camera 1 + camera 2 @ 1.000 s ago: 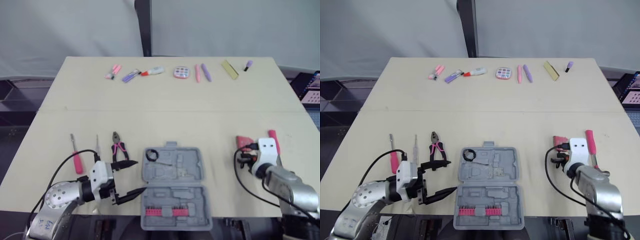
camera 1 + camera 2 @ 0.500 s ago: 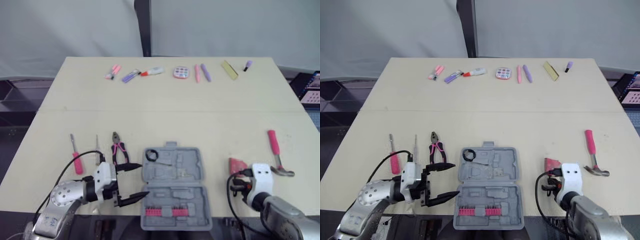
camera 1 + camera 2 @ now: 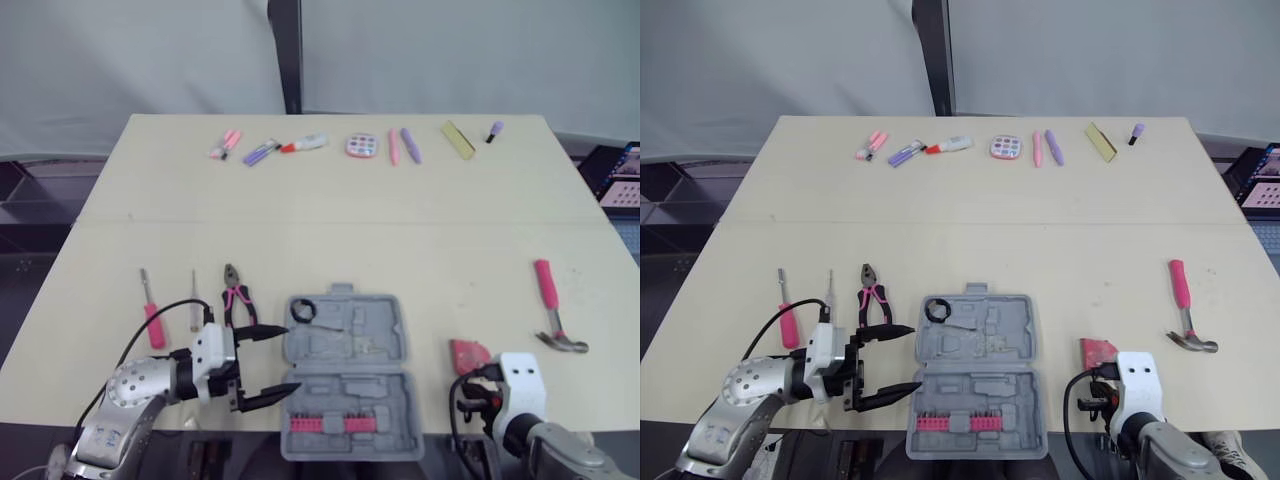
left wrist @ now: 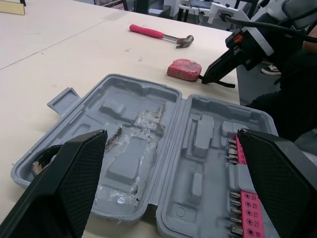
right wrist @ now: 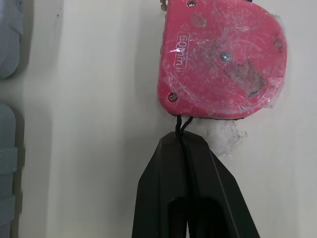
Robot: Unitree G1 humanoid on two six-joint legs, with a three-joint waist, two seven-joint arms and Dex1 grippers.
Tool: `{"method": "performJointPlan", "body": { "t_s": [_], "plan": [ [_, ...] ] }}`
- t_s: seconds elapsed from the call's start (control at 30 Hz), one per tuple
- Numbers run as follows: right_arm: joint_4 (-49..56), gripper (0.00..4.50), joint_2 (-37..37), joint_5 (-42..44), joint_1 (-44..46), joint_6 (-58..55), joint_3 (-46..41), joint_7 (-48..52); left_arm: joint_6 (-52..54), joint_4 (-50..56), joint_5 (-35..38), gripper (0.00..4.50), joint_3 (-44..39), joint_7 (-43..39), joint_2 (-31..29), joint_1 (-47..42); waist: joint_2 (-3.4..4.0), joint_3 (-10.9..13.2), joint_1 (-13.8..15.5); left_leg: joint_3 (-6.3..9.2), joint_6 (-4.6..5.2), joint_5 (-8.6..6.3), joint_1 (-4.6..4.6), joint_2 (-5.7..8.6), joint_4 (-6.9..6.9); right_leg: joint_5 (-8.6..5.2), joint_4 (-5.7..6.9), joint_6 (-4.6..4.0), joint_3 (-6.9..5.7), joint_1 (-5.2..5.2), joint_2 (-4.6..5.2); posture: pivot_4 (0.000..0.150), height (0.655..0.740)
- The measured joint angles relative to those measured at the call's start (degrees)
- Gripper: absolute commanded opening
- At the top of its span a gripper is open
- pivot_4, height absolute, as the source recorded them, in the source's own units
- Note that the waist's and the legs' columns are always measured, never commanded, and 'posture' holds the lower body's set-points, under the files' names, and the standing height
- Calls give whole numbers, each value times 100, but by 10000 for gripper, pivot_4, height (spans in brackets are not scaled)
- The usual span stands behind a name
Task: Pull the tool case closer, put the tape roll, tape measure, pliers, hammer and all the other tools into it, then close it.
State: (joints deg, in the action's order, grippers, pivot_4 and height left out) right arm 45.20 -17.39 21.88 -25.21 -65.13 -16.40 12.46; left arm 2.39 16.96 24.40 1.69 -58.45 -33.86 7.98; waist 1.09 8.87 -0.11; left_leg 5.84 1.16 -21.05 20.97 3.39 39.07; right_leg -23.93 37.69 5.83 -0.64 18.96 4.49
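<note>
You are holding the left gripper (image 3: 290, 358) spread wide at the left side of the open tool case (image 3: 345, 345), one finger level with each half and neither one touching it. The case is lying flat at the middle of the table's (image 3: 330, 230) front edge, its near half reaching over that edge with a pink strip of bits (image 3: 340, 424) in it. A black tape roll (image 3: 304, 310) is sitting in the far-left pocket of the far half.

You are pressing the right gripper (image 5: 181, 144) together on the black cord of the red tape measure (image 5: 223, 59), pinching it just beside the body. The tape measure is lying on the table near the front edge, between the case and the right edge.

The hammer (image 3: 548, 300) is lying by the right edge, pink handle pointing toward the far edge. The pliers (image 3: 236, 295) and two screwdrivers (image 3: 152, 315) are lying side by side between the case and the left edge. A row of small items (image 3: 362, 145) is lining the far edge.
</note>
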Motion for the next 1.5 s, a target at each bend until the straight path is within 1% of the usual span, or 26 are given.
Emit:
{"method": "performJointPlan", "body": {
  "t_s": [1.17,1.27,1.33,1.37,1.4,1.5],
  "plan": [
    [213,130,-43,106,-242,-145,3,7,-59,0,-47,45000,57,23,120,75,-5,-3,1,1,0,0,0,0,0,0,1,0,0,0,0,1500,7134],
    [213,8766,-43,200,-170,-267,-46,17,-60,-1,-90,45000,62,29,128,76,-5,-3,-1,1,0,0,-1,0,0,0,0,0,1,0,0,1500,7134],
    [249,17682,2,333,-118,-386,-88,54,-60,-1,-116,45000,71,50,148,76,-7,-4,-1,1,0,0,-1,0,0,0,0,0,1,-1,0,1500,7134],
    [270,23447,2,410,-111,-438,-116,77,-60,0,-127,45000,80,70,155,77,-7,-4,1,0,0,0,0,1,1,0,-1,0,2,-2,1,1500,7134],
    [300,27679,2,450,-109,-490,-147,97,-60,-1,-138,45000,90,81,159,78,-8,-5,6,1,0,0,-1,2,1,0,-1,0,3,-3,2,1500,7134],
    [390,42609,-17,589,-135,-634,-302,132,-60,0,-151,45000,119,121,192,106,-9,-6,17,2,0,0,0,6,1,0,-1,0,7,-3,3,1500,7134]
  ]
}}
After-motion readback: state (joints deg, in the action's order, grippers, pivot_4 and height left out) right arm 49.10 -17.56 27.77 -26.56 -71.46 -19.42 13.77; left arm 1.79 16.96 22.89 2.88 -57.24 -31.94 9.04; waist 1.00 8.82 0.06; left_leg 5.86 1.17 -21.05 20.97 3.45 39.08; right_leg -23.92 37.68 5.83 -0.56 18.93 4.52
